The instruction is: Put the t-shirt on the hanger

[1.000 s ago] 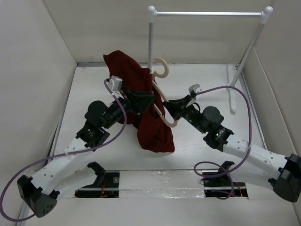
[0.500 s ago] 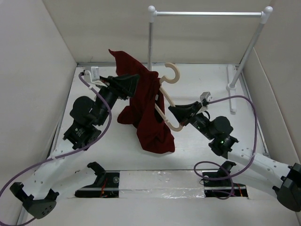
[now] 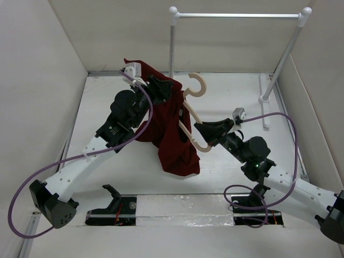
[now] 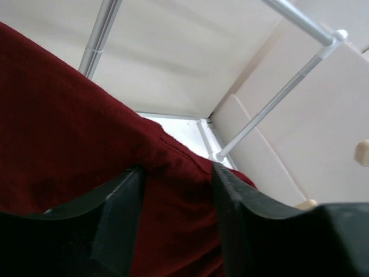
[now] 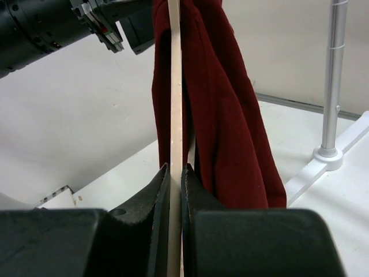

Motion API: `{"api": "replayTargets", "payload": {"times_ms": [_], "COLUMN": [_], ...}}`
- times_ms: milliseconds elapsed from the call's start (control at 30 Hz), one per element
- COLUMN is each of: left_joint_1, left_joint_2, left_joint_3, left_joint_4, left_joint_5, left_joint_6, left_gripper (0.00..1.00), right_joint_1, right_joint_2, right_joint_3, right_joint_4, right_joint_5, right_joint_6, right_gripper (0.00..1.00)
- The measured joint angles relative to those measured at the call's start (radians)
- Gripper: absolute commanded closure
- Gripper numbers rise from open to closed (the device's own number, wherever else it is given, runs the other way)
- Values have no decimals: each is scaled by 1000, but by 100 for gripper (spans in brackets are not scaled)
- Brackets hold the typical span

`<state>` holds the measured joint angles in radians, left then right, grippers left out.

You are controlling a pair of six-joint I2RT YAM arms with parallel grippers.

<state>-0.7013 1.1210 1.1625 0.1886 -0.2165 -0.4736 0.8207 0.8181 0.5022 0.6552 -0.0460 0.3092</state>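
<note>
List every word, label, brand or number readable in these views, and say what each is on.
No text can be read in any view.
The t-shirt is plain maroon, the hanger is bare cream, and the rail stand is unmarked.
Any marking on the arms is too small to tell.
</note>
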Motion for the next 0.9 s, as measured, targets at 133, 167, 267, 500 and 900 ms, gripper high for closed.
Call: {"api": "replayTargets", "payload": {"times_ms": [133, 167, 267, 500, 900], "left_joint_1": [0, 0, 0, 4, 0], "left_joint_2": [1, 3, 8, 7, -36], "left_joint_3": [-12, -13, -33, -135, -259], "left_joint_4": [47, 55, 84, 137, 289], "left_joint_5": [23, 32, 70, 111, 64], "left_joint_6": [-16, -23, -49, -117, -217], "left_gripper": [52, 42, 34, 37, 32], "right_joint_1": [8, 11, 12, 13, 111], "right_joint_2": [3, 6, 30, 93, 220], "right_joint_3": [0, 0, 0, 0, 34], "right_joint_4": [4, 6, 16, 27, 129], "right_joint_5": [5, 7, 15, 40, 174], "right_joint_6": [-6, -8, -14, -29, -98], "right_gripper": [100, 100, 100, 100, 100]}}
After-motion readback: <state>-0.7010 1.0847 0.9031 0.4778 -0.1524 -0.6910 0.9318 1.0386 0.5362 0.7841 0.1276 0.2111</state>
